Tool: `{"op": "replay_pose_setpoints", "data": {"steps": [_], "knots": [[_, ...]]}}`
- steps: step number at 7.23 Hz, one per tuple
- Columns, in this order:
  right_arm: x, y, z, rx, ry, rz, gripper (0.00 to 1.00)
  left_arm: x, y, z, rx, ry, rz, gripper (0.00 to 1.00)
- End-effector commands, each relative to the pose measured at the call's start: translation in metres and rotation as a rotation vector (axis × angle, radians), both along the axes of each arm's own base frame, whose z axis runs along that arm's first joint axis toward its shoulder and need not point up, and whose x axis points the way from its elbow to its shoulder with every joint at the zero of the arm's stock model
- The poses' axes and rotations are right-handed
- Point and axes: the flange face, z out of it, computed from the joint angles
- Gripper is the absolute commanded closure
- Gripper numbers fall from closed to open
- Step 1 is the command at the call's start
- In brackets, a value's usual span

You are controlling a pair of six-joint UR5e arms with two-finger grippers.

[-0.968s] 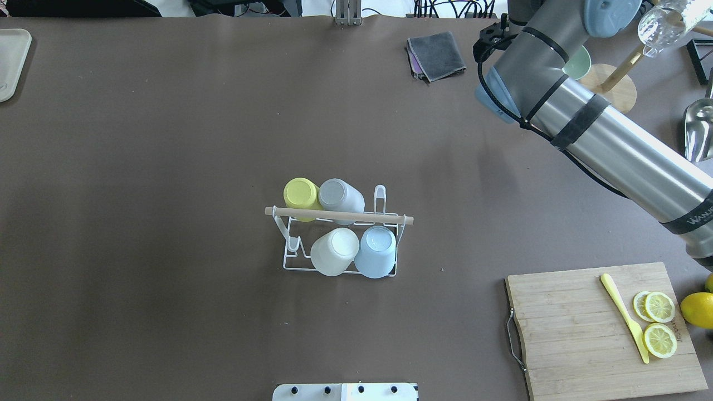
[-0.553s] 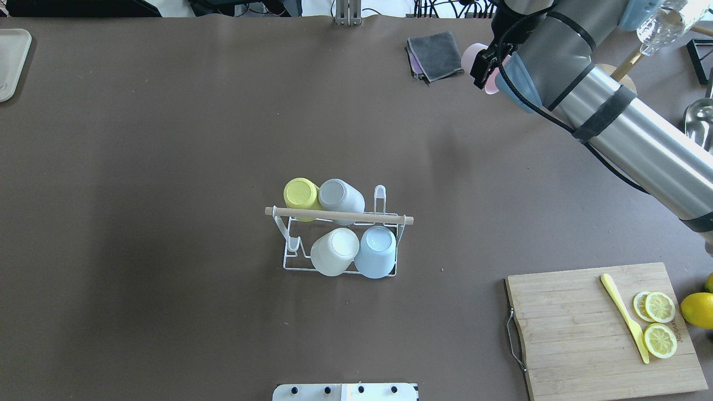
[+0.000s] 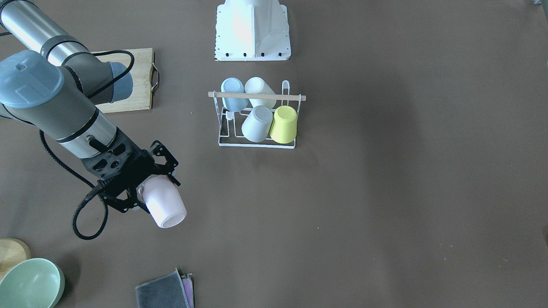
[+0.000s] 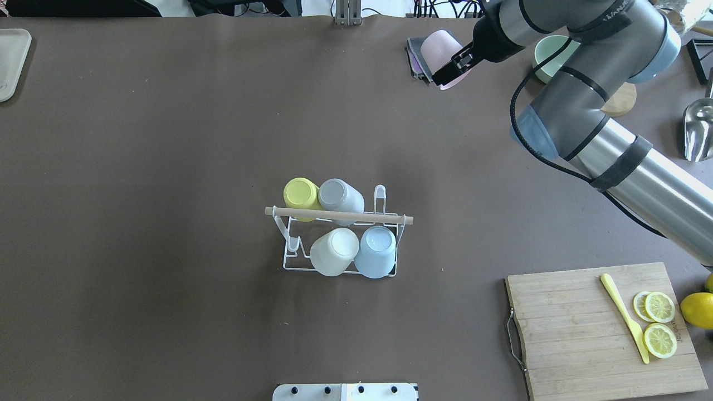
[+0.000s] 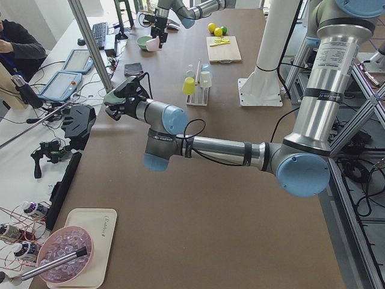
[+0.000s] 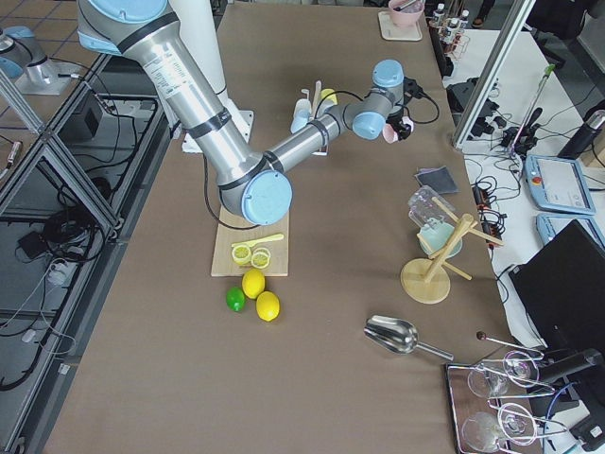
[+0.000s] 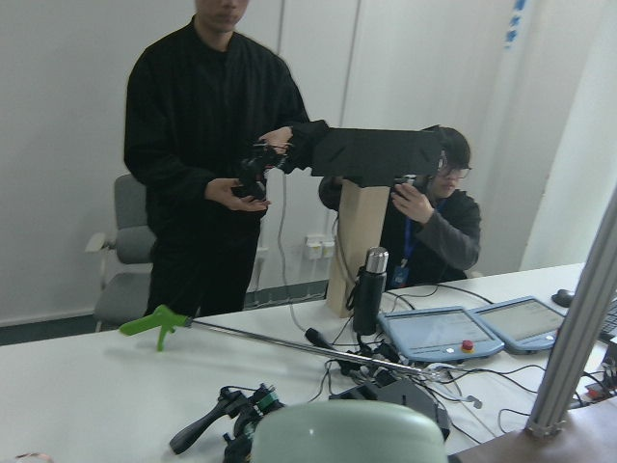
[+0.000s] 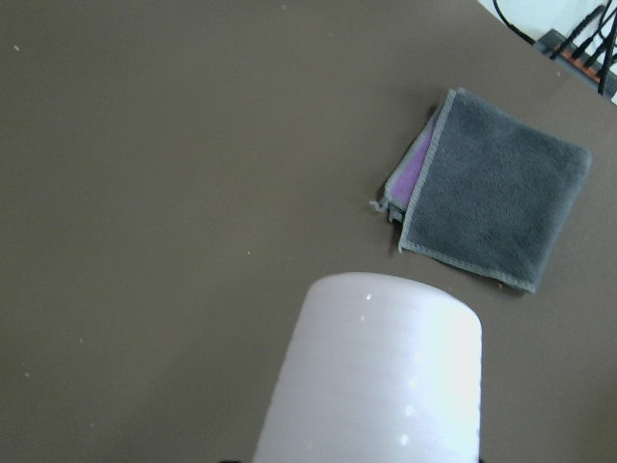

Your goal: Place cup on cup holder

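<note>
Two cups in transit: right end effector (image 3: 154, 186) is gripping pink cup (image 3: 165, 205) at wider end, jaws closed on it, narrower end pointing away. Pink cup is hanging over table (image 3: 385, 214), well apart from cup holder (image 3: 231, 146), which is carrying four cups (image 3: 283, 124). Left end effector (image 5: 117, 102): jaws closed on mint-green cup.
</note>
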Motion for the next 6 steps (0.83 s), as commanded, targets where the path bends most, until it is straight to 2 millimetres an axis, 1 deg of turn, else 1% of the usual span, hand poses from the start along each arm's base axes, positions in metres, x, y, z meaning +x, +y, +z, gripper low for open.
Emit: {"op": "replay_pose_setpoints", "data": {"steps": [1, 2, 3, 4, 5, 6], "knots": [[-0.035, 0.041, -0.023, 0.177, -0.157, 0.009, 0.60, 0.079, 0.011, -0.053, 0.202, -0.019, 0.102, 1.00], [-0.067, 0.076, -0.034, 0.236, -0.238, 0.018, 0.60, 0.090, 0.019, -0.051, 0.231, -0.038, 0.138, 1.00], [-0.073, 0.119, -0.026, 0.227, -0.298, 0.014, 0.60, 0.093, 0.029, -0.053, 0.280, -0.063, 0.216, 1.00], [-0.072, 0.155, -0.029, 0.233, -0.339, -0.023, 0.60, 0.100, 0.033, -0.052, 0.292, -0.091, 0.298, 1.00], [-0.067, 0.183, -0.021, 0.244, -0.398, -0.028, 0.60, 0.100, 0.045, -0.039, 0.329, -0.091, 0.314, 1.00], [-0.064, 0.193, -0.010, 0.262, -0.421, -0.006, 0.60, 0.111, 0.060, -0.039, 0.398, -0.034, 0.275, 1.00]]}}
